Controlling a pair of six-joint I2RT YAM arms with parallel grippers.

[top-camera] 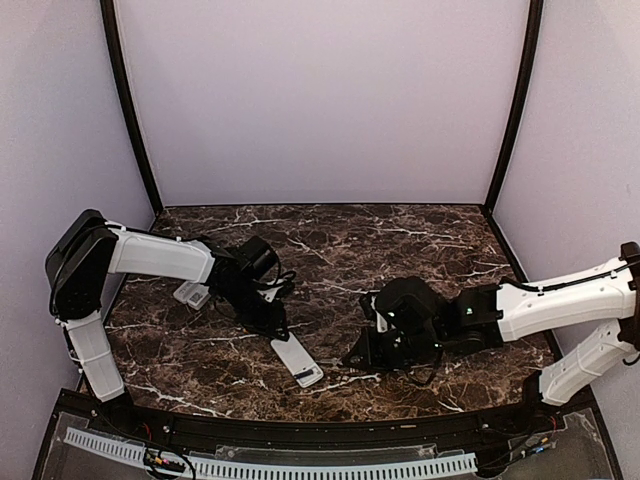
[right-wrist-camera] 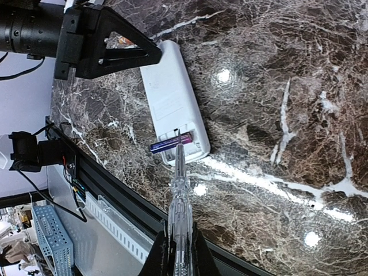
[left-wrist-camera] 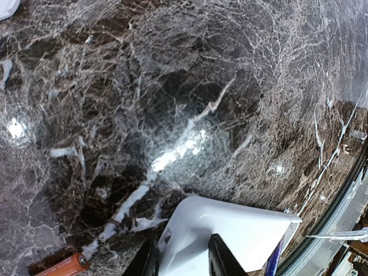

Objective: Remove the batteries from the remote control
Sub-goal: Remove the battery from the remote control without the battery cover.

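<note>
Purple battery (right-wrist-camera: 167, 144) sits in the open bay at one end of the white remote (right-wrist-camera: 172, 98), flat on the marble table (top-camera: 400, 240). Clear pick (right-wrist-camera: 179, 195) has its tip still short of the cell; the right gripper (right-wrist-camera: 179, 256) is clamped on the pick. The left gripper (left-wrist-camera: 184, 256) pinches the remote's other end.

Step, as judged: prying this cell out. Next the tip needs to lever under the cell.

Orange battery (left-wrist-camera: 63, 265) lies loose beside the remote. Nothing blocks the bay.
</note>
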